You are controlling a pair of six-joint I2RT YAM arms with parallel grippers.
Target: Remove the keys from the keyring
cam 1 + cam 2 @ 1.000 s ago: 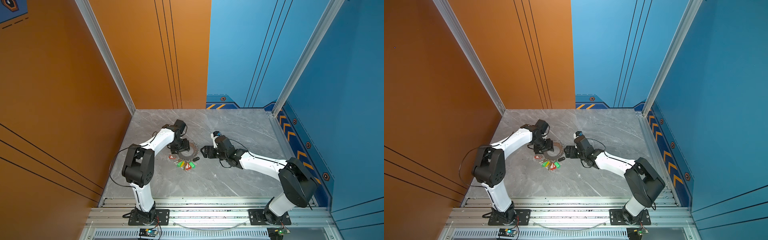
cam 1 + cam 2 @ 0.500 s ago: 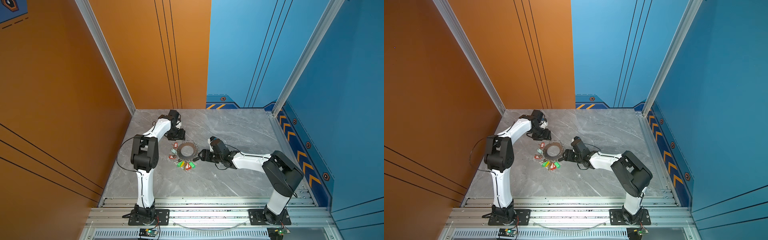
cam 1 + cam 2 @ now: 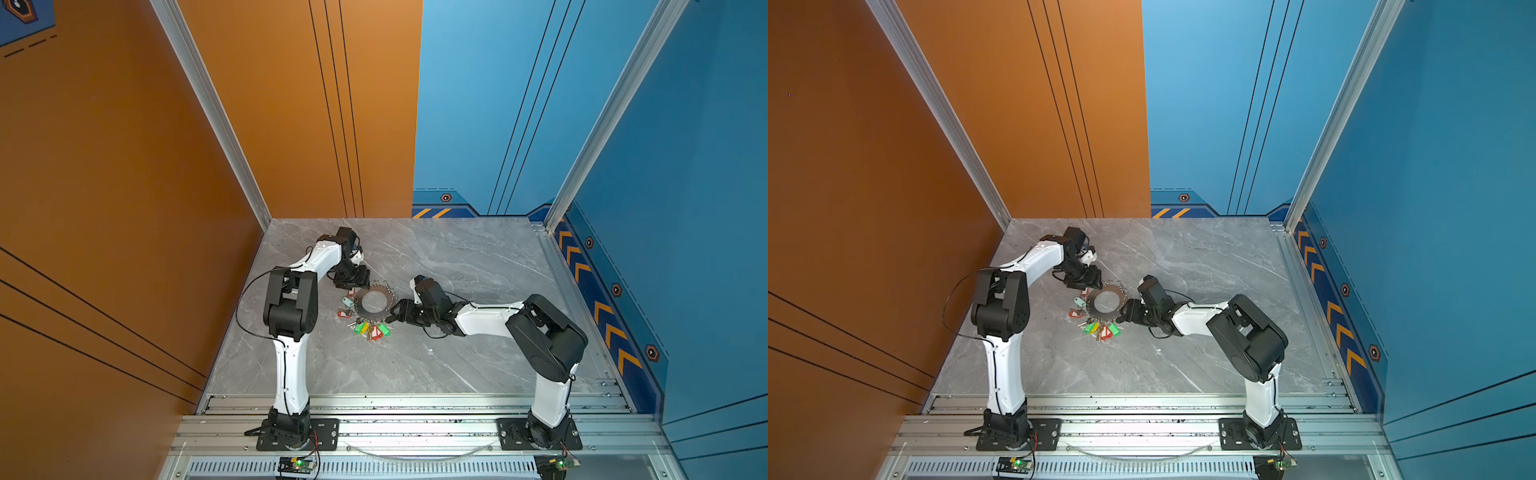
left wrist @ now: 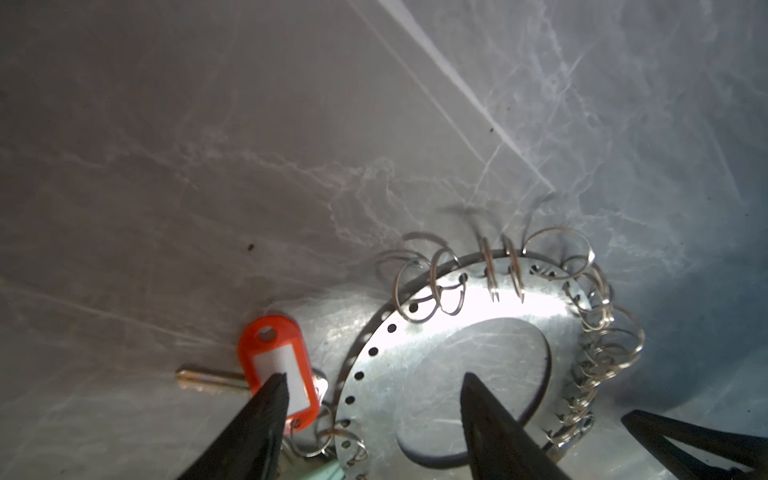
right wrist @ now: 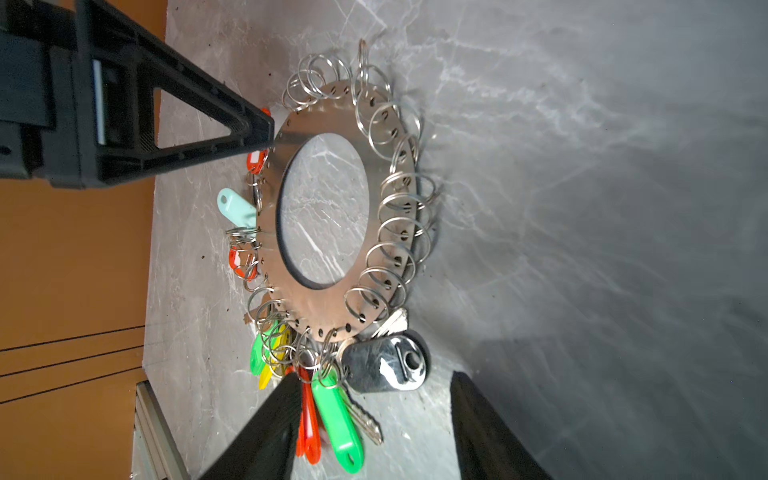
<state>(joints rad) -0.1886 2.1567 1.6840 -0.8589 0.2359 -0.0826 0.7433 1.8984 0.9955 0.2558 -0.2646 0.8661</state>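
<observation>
The keyring (image 5: 328, 112) lies flat on the grey marble table (image 3: 457, 353), left of its middle, between the left gripper (image 4: 374, 378) and the right gripper (image 5: 372, 384). Bare wire rings (image 5: 401, 156) line its far and right rim, and the keys (image 5: 336, 419) fan out along its left and near rim. In both top views the tags are coloured specks, the blades cannot be made out, and the left gripper's body covers the disc's far-left rim. The left wrist view cuts the disc off at the frame edge and glare whitens part of it. Wide marble lies open toward the blue wall (image 3: 685, 208) and the front rail (image 3: 415, 405); the orange wall (image 3: 124, 208) is nearer. The left arm bends at the elbow and folds its wrist down, fingers spread, one over a red tag (image 4: 266, 353) and one over the disc's hole; contact cannot be told. The right arm stretches low across the table, fingers parted either side of the black tag (image 5: 386, 365), gripping nothing.
</observation>
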